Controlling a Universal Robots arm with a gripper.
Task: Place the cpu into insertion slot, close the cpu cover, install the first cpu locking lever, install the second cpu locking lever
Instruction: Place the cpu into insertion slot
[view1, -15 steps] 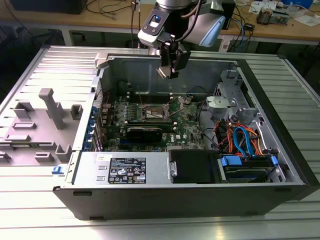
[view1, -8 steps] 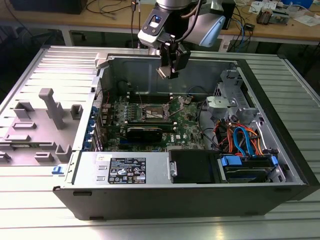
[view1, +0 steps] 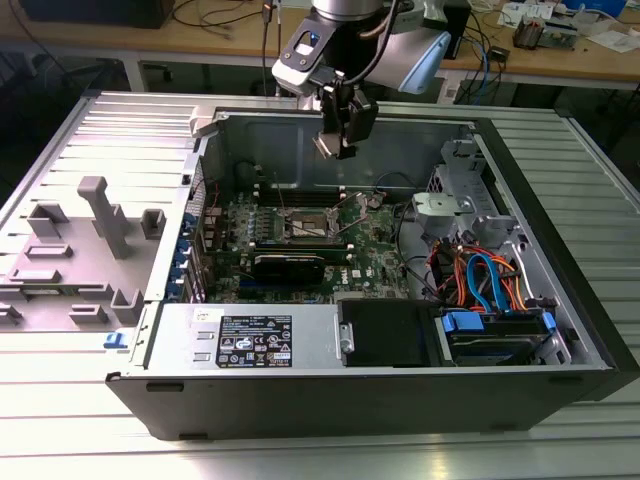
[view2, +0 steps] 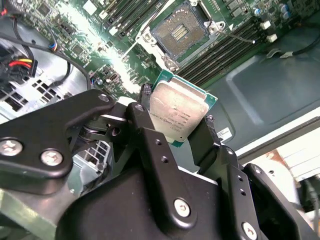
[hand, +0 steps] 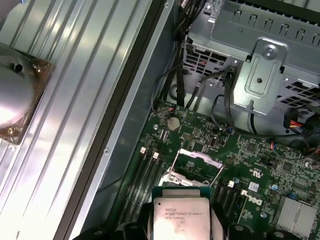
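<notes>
Now — one hand (view2: 177, 106) closed on one cpu (hand: 182, 216) | one insertion slot (view2: 180, 32) bare — cpu apart from it

Bright, even light — white glare streak across the green motherboard (view2: 114, 62)

Table (view1: 300, 455): ribbed silver metal surface. Directly on it: one open black computer case (view1: 380, 395), lying on its side, interior upward; one grey moulded fixture (view1: 95, 235) with upright posts, just beside the case on the exterior view's left.
</notes>
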